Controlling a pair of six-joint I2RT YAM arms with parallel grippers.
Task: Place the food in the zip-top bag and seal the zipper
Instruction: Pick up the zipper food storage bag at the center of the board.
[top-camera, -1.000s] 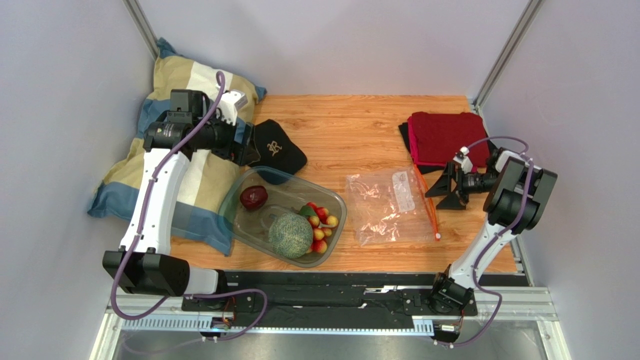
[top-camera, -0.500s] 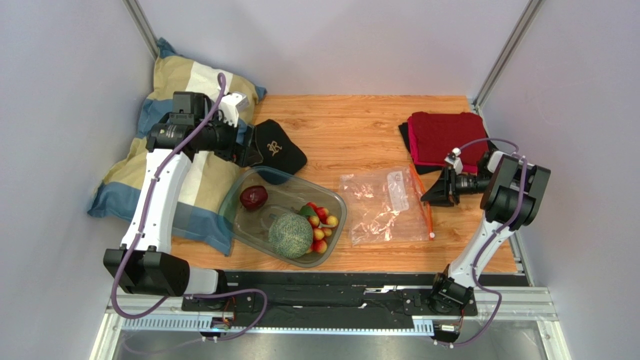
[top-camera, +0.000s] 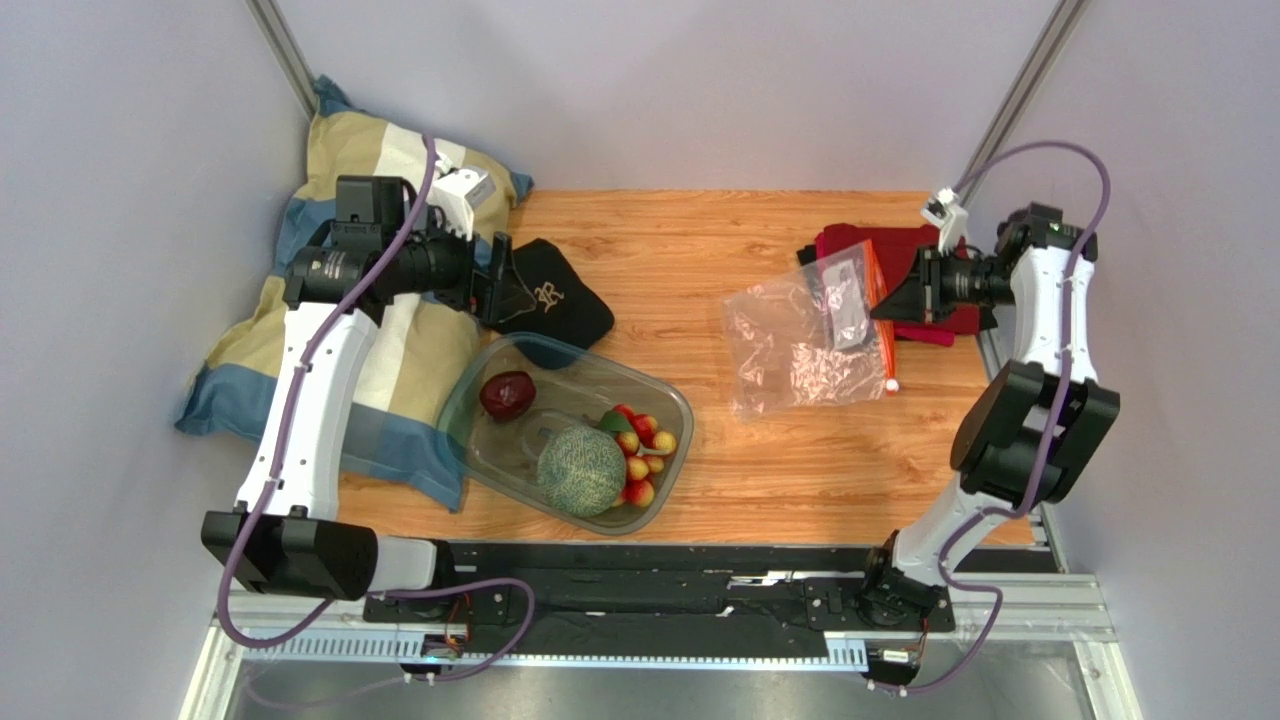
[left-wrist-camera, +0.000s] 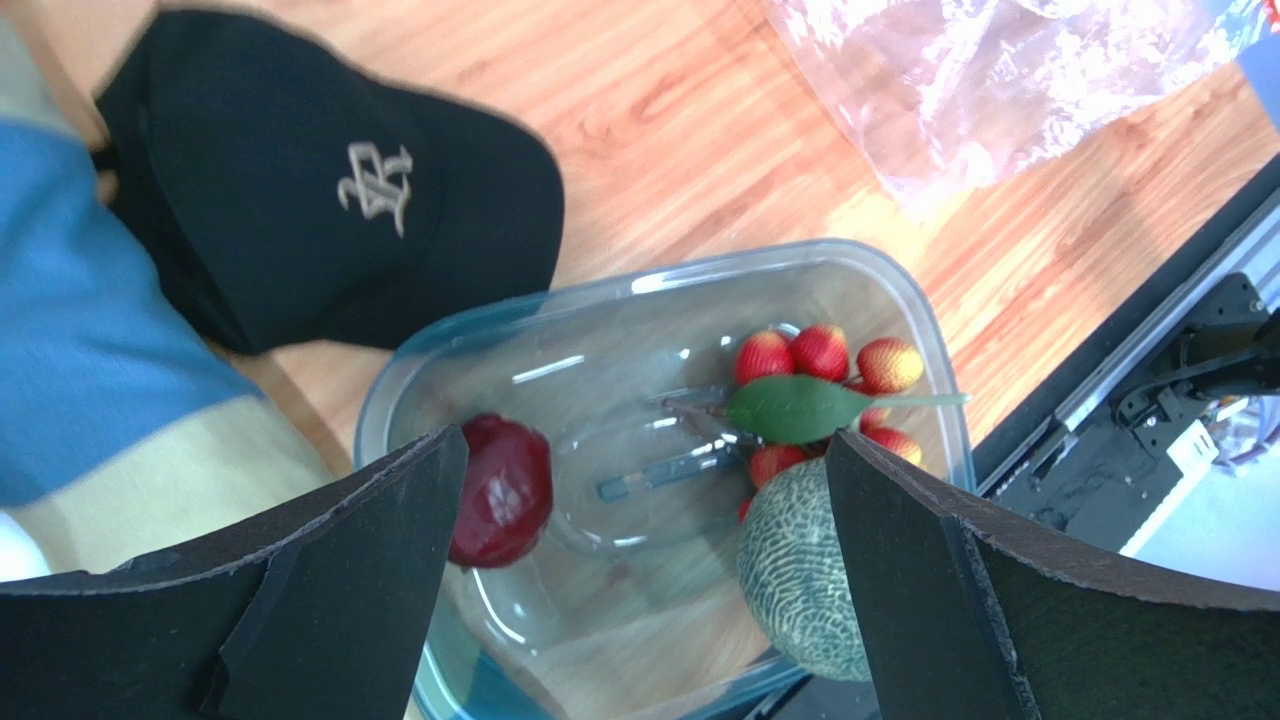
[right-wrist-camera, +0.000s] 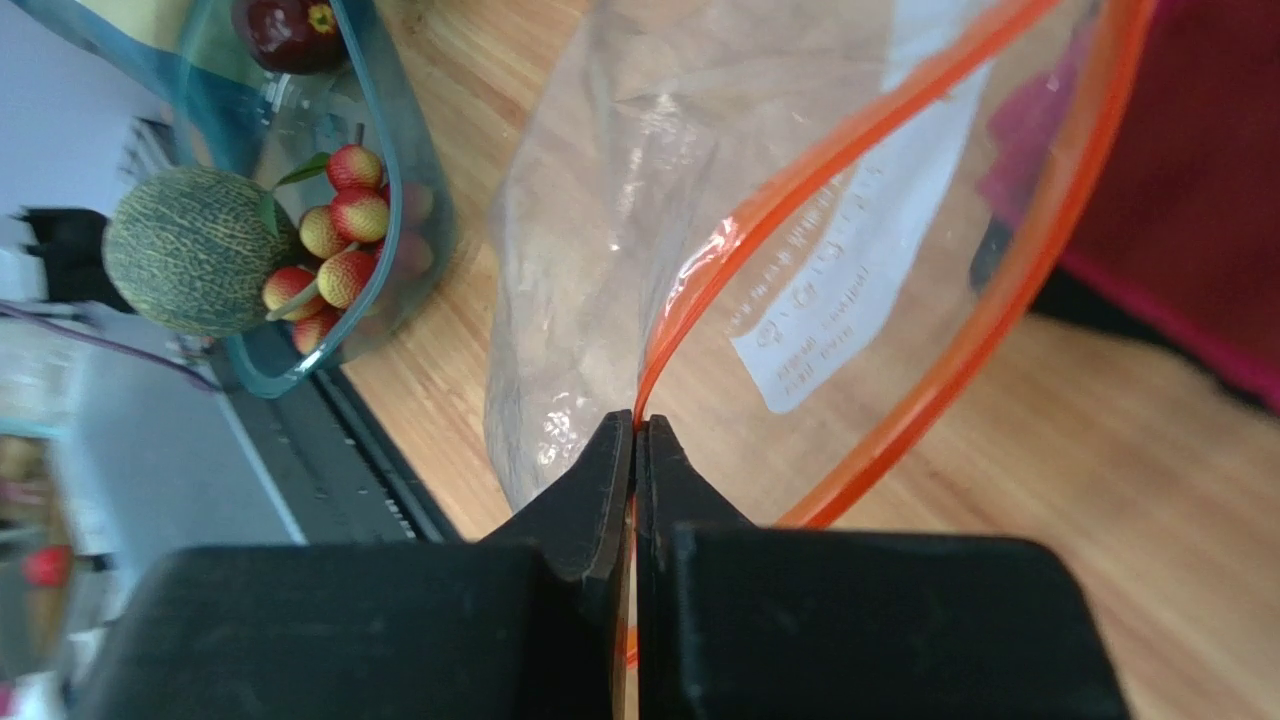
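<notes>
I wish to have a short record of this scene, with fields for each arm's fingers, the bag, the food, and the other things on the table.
left fingers: open, holding nothing, pointed at the tub
right fingers: shut on the zipper
bag: clear, held up by the zipper edge, mouth open, no food inside
food: melon, red fruit and small fruits, all in the tub
other things: cap, pillow, red cloth

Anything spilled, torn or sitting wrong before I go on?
Nothing looks spilled or torn. The melon, dark red fruit and small fruits sit in the clear tub. The only oddity: the zip-top bag hangs crumpled from the right claw, pinched by one lip of its zipper, mouth gaping.
</notes>
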